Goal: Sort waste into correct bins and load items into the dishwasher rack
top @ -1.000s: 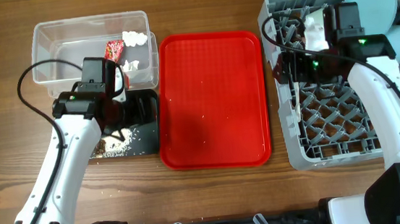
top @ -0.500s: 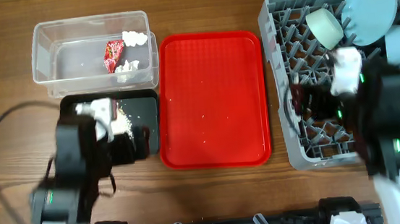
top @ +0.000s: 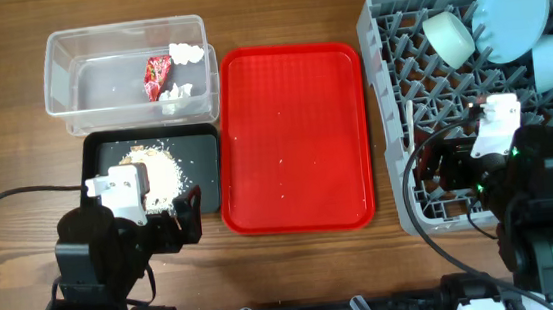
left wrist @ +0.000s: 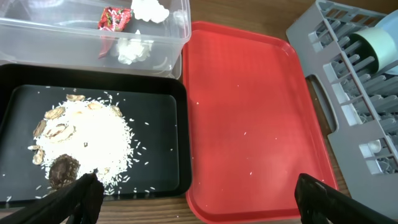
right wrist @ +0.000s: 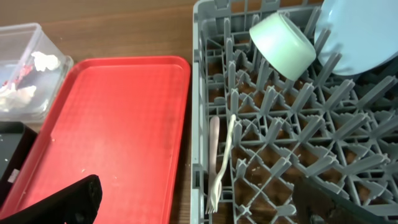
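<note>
Between black tray (top: pixel 198 154) and grey rack (top: pixel 395 124), red tray (top: pixel 294 123) (crumb-flecked); left fingers (left wrist: pixel 69 200), right fingers (right wrist: pixel 62 200) both apart.

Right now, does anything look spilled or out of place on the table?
Only a small thing: a few white rice grains lie scattered on the red tray, outside the black tray that holds the main pile of rice and scraps. They look like stray spill. Nothing else stands out.
</note>
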Controlling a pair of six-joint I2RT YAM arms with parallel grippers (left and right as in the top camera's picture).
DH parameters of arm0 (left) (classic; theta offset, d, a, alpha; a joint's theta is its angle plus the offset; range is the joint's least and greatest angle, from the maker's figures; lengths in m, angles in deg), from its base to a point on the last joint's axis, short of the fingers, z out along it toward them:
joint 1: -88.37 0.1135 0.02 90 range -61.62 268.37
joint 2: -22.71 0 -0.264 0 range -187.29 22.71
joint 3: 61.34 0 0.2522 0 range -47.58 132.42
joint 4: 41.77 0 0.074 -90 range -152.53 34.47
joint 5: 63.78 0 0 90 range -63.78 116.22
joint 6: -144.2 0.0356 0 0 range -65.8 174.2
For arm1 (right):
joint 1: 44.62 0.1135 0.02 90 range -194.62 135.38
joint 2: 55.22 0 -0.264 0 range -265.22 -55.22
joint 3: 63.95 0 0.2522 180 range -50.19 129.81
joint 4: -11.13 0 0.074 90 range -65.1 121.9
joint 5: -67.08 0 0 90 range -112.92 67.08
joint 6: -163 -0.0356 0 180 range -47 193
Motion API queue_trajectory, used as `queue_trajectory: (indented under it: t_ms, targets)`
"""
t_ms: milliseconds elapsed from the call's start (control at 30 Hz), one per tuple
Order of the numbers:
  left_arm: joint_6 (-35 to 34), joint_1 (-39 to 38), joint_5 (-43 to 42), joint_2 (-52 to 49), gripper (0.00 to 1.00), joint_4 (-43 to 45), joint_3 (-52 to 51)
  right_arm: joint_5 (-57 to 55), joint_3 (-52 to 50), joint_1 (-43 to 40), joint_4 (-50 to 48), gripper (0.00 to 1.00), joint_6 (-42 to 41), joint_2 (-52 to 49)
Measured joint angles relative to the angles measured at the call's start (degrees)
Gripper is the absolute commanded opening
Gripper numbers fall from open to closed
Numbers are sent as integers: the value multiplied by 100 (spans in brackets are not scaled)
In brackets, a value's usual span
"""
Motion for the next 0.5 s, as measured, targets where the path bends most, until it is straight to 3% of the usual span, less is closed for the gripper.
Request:
queue_trajectory:
  t_ms: [300, 500]
  targets:
    - [0, 0, 0, 0, 100, -15, -2, -37, -7, 0, 9, 100, 2, -490]
    - [0, 0, 0, -11, 100, -15, -2, -396, -170, 0, -9, 100, 133, -205]
